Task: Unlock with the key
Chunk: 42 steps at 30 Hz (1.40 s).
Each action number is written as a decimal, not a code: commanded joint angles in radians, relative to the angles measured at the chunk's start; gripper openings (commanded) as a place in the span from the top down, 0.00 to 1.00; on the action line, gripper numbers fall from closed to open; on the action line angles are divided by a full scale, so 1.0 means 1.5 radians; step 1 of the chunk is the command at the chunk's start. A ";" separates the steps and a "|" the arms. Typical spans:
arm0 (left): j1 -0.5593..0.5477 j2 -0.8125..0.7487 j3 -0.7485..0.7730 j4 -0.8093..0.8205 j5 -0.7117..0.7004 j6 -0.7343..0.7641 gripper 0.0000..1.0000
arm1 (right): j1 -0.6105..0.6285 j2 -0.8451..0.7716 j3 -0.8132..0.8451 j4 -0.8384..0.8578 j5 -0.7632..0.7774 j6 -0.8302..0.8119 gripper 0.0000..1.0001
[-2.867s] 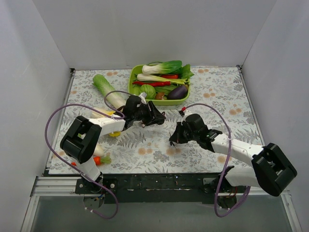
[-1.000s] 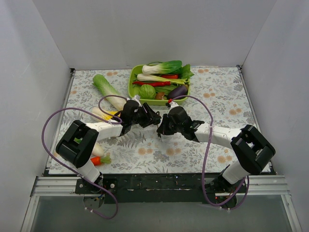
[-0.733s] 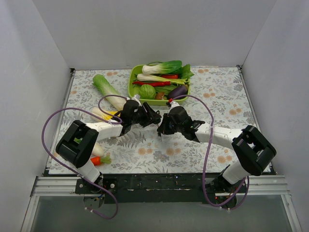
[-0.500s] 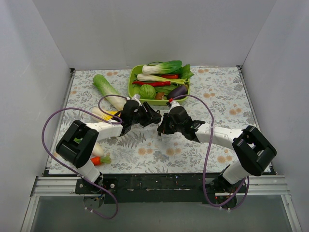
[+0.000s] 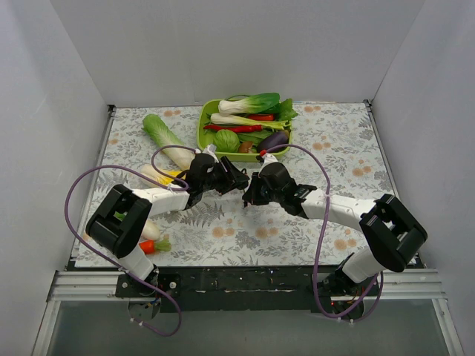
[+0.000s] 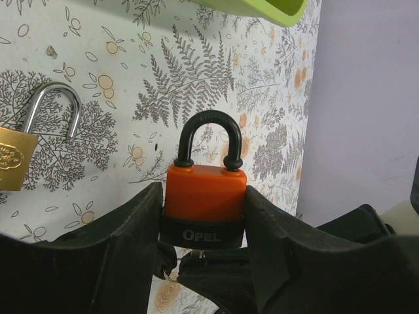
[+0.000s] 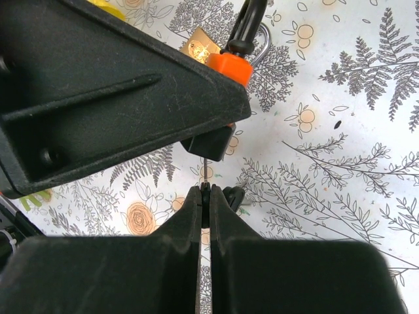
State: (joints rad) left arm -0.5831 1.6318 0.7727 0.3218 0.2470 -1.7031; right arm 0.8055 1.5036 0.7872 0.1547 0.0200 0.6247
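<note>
The right end effector (image 7: 205, 196), clenched on the key (image 7: 205, 171), now sits closer to the left end effector (image 5: 236, 180), which grasps the orange padlock (image 6: 204, 196). Padlocks: two, including the brass padlock (image 6: 13, 163); keys: one

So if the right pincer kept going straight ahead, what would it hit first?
Probably the underside of the orange-and-black padlock held in the left pincer; the key in the right pincer points at it, though depth is unclear.

My left arm (image 5: 159, 196) and right arm (image 5: 338, 208) stretched inward, tips nearly touching above the tabletop (image 5: 245, 231). My left fingers (image 6: 124, 252), half spread, clamped the orange padlock (image 6: 205, 203); my right fingers (image 7: 186, 226), pinched together, held the key (image 7: 205, 171).
</note>
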 commanded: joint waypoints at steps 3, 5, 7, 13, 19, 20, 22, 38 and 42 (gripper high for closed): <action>-0.018 -0.017 -0.005 -0.010 0.040 0.003 1.00 | -0.010 -0.033 0.014 0.072 0.045 -0.016 0.99; -0.019 -0.017 -0.006 -0.010 0.039 0.002 1.00 | -0.010 -0.035 0.011 0.071 0.052 -0.014 0.99; -0.020 -0.020 -0.005 -0.011 0.037 0.002 1.00 | -0.010 -0.035 0.012 0.061 0.062 -0.010 0.99; -0.020 -0.025 -0.007 -0.010 0.030 0.004 1.00 | -0.018 -0.027 0.010 0.044 0.071 0.011 0.99; -0.027 -0.041 -0.012 -0.012 0.008 0.014 1.00 | -0.038 -0.022 0.006 0.050 0.053 0.035 0.99; -0.027 -0.044 -0.012 -0.012 0.004 0.017 1.00 | -0.040 -0.019 0.007 0.050 0.053 0.038 0.99; -0.031 -0.053 -0.016 -0.013 -0.008 0.018 1.00 | -0.044 -0.019 0.006 0.052 0.052 0.045 0.99; -0.070 -0.078 -0.022 0.003 -0.037 0.050 1.00 | -0.080 -0.031 -0.012 0.177 0.043 -0.002 0.99; -0.089 -0.089 -0.020 0.004 -0.055 0.078 1.00 | -0.083 -0.055 -0.014 0.189 0.059 -0.032 0.99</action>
State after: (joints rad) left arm -0.6502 1.5799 0.7513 0.3698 0.0772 -1.6390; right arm 0.7406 1.4830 0.7540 0.2440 -0.0624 0.6464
